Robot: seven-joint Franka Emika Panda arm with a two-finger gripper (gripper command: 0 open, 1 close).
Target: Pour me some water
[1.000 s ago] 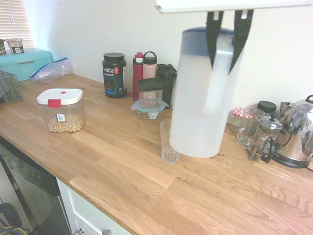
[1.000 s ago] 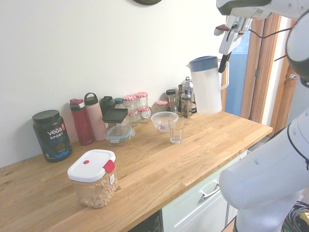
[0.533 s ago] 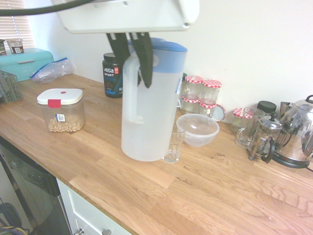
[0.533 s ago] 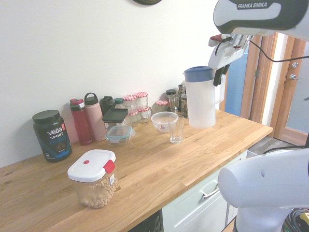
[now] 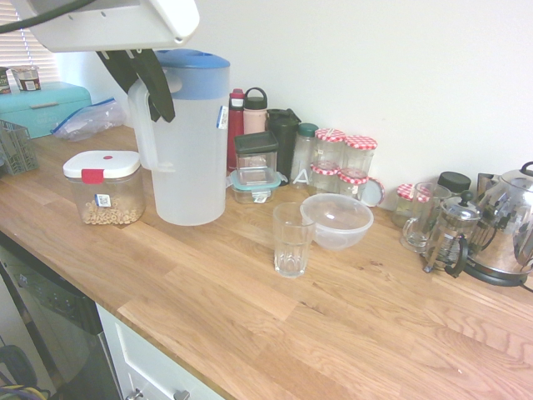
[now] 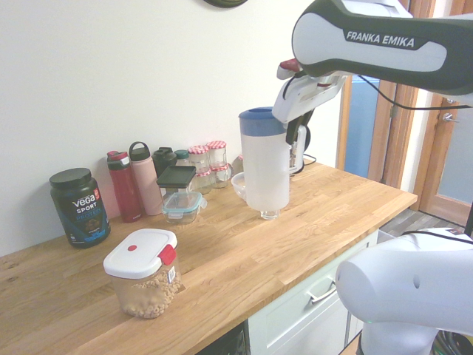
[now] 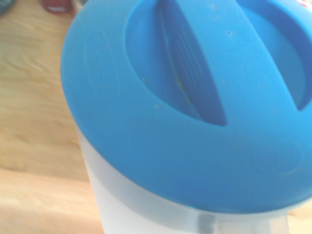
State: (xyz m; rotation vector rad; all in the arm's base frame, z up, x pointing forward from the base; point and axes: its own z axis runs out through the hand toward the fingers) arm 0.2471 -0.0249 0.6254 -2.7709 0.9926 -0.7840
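Clamped on the side handle of the jug [image 5: 190, 142], the gripper [image 5: 141, 79] is seen with its dark fingers [image 5: 158, 87] closed around the handle's top. The jug, frosted white with a blue lid [image 7: 195, 102], is held upright and lifted off the worktop [image 5: 333, 333]; the water inside cannot be made out through the wall. In the second exterior view the jug [image 6: 264, 164] is seen in front of an empty drinking glass [image 6: 270, 214], only whose base shows below it. In the first exterior view the glass [image 5: 292, 239] stands apart from the jug, just beside a clear bowl [image 5: 336, 220]. A white-lidded container [image 5: 104, 187] of pale contents is seen near the jug. Bottles [image 5: 246, 117], red-capped jars [image 5: 346, 158], a French press [image 5: 450, 233] and a steel kettle [image 5: 508, 233] are lined up along the wall.
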